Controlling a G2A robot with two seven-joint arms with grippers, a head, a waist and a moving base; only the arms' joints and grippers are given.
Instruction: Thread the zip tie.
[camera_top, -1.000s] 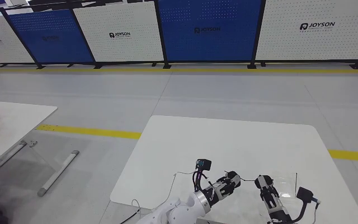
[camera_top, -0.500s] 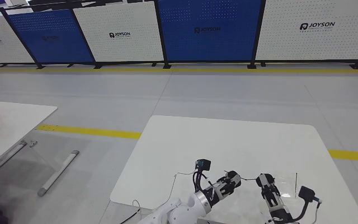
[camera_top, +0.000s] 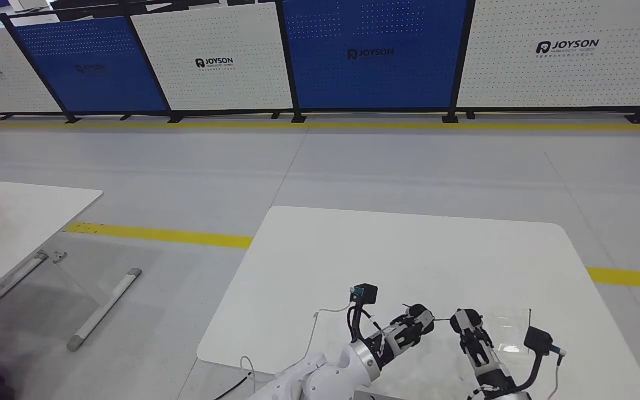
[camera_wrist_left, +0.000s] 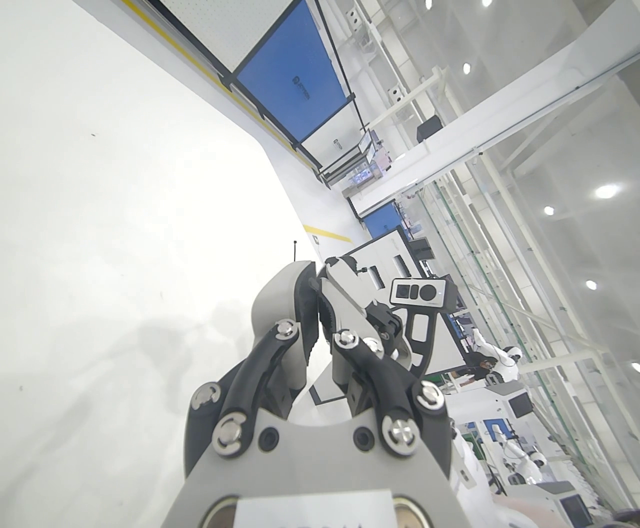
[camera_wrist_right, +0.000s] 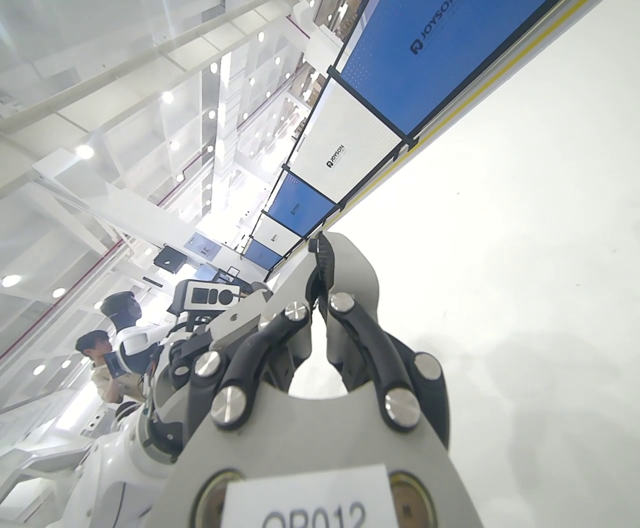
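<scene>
Table (camera_top: 400, 250): white; both arms are set near its 6 o'clock edge.
Zip tie (camera_wrist_right: 323, 267): black; it is held in the grippers over the table's 6 o'clock edge.
Right gripper (camera_wrist_right: 320, 257): it is placed at 3 o'clock of the left gripper (camera_wrist_left: 317, 276), near it but apart; the jaws are closed on the zip tie, whose head is seen past the fingertips.
Left gripper: the jaws are pressed together; a small black tip is nipped between the pads.

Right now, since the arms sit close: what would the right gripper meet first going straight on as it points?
Likely nothing near: beyond the right gripper, shut on the zip tie, lies bare table. The left gripper sits off to one side; depth unclear.
</scene>
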